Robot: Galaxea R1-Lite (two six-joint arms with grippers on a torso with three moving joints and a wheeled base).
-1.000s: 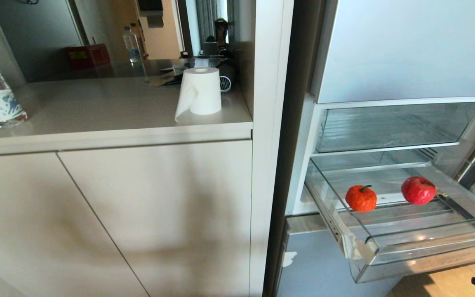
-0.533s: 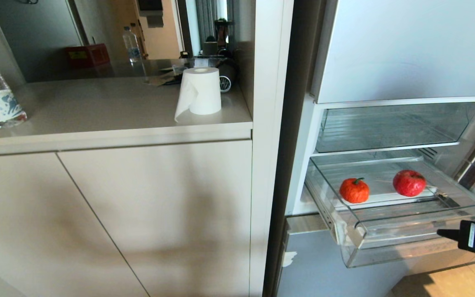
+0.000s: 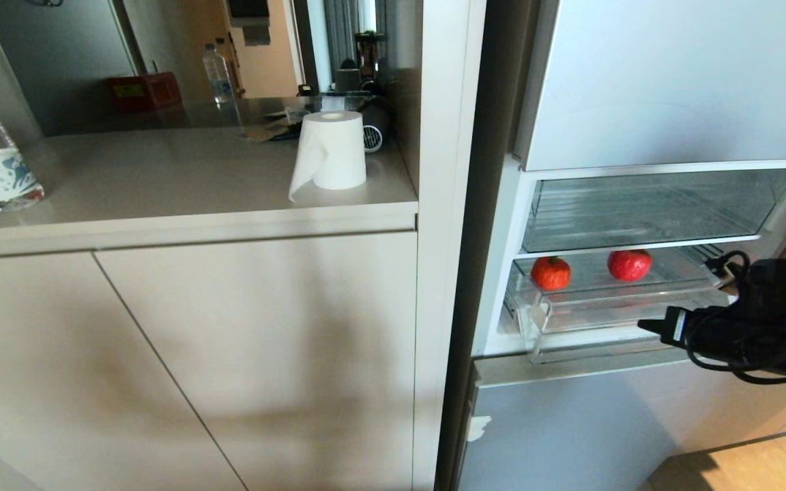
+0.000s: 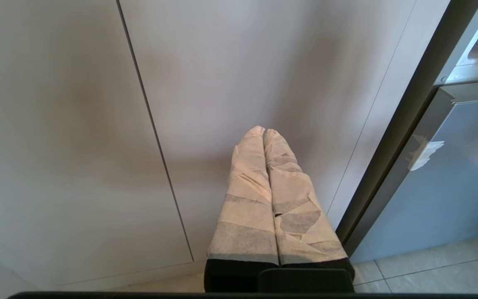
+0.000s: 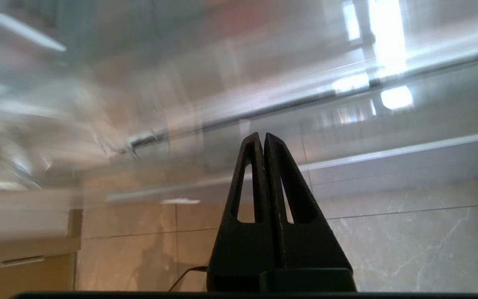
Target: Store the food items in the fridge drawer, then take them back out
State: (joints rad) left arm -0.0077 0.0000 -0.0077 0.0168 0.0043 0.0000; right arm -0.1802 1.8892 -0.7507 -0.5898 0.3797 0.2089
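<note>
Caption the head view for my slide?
Shut right end effector at the fridge drawer, pumpkin and red fruit inside.

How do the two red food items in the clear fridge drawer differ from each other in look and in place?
The pumpkin-like piece is orange-red with a dark stem on top; the apple-like piece is a deeper red, and no stem shows on it. The pumpkin-like piece lies nearer the drawer's left end, the apple-like piece nearer its middle. Both are small, round, apart from each other, and rest on the floor of the fridge drawer.
</note>
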